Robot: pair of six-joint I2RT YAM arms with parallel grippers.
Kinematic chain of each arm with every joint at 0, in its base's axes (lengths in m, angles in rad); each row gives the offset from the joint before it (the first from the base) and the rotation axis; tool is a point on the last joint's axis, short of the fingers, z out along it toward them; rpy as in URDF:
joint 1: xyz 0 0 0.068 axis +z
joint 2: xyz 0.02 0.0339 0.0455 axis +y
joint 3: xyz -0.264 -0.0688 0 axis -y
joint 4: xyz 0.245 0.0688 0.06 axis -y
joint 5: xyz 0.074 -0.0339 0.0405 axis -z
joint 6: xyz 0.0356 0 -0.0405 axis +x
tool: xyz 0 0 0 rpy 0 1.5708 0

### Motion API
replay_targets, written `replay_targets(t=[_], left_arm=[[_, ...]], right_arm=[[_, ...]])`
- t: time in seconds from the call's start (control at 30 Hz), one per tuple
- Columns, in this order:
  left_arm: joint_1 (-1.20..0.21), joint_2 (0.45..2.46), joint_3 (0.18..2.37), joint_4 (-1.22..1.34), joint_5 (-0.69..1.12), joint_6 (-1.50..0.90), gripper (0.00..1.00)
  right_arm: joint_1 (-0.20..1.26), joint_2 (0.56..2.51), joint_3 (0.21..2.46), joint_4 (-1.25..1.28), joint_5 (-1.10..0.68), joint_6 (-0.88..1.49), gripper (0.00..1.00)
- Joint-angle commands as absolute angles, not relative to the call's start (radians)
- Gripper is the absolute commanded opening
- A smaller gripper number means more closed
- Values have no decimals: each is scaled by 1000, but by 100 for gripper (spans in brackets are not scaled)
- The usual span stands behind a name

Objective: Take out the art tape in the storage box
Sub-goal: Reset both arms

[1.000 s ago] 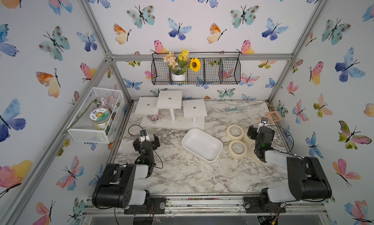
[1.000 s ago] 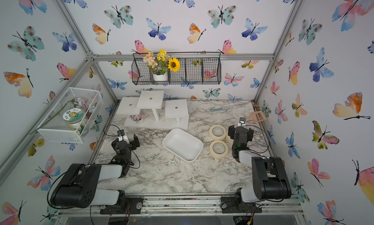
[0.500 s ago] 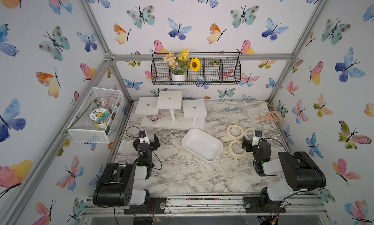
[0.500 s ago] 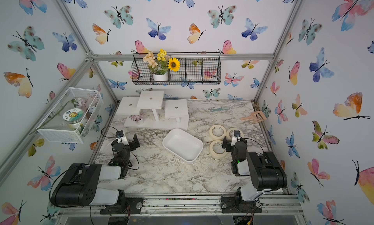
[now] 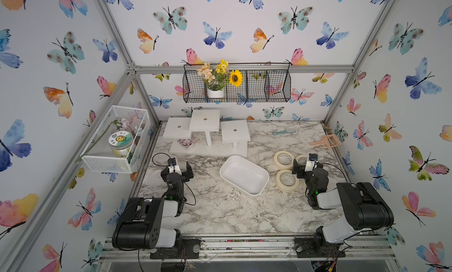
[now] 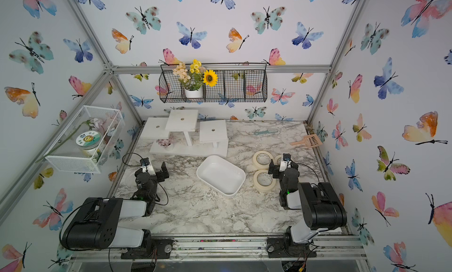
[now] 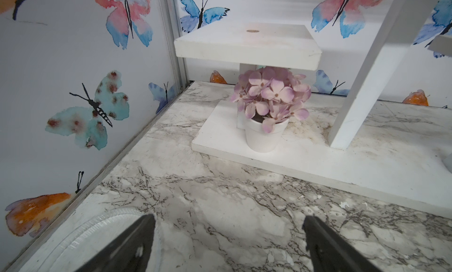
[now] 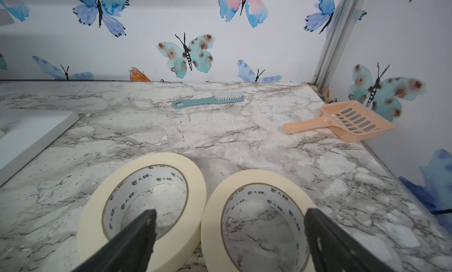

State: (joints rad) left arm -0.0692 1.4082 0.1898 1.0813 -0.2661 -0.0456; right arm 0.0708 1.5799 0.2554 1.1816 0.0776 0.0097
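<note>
Cream-beige paper rolls are the whole story here: all four wide rolls of art tape [image 5: 283,160], white printed cores and all, lie flat on the grey-veined marble-look tabletop [image 5: 232,217]. The shallow white plastic storage box [image 5: 244,176] with rounded corners sits empty mid-table in both top views. So as far as I can judge, the taking-out part is done. The tape sits just off the box's right side, two rolls near the box and the other two partly or fully hidden behind the right arm. The black right gripper [image 8: 230,210] hangs over that cluster with its jaws spread wide and nothing between them. In its wrist view two rolls lie side by side, touching or nearly so, just below the fingertips, holes facing up. They're round, so there's no long axis to line up with. The black left gripper [image 7: 227,217] is also wide apart and empty, well away on the other side of the box, facing a little white pot of lilac fake flowers [image 7: 265,136]. If anything needs a nudge, the right arm is clearly the nearer one.
</note>
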Motion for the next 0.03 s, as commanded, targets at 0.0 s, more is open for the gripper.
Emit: replay_targets(t=[0.0], left_arm=[[-68, 1406, 196, 1097, -244, -49, 99]], right_arm=[[66, 1580, 262, 1187, 65, 9, 99]])
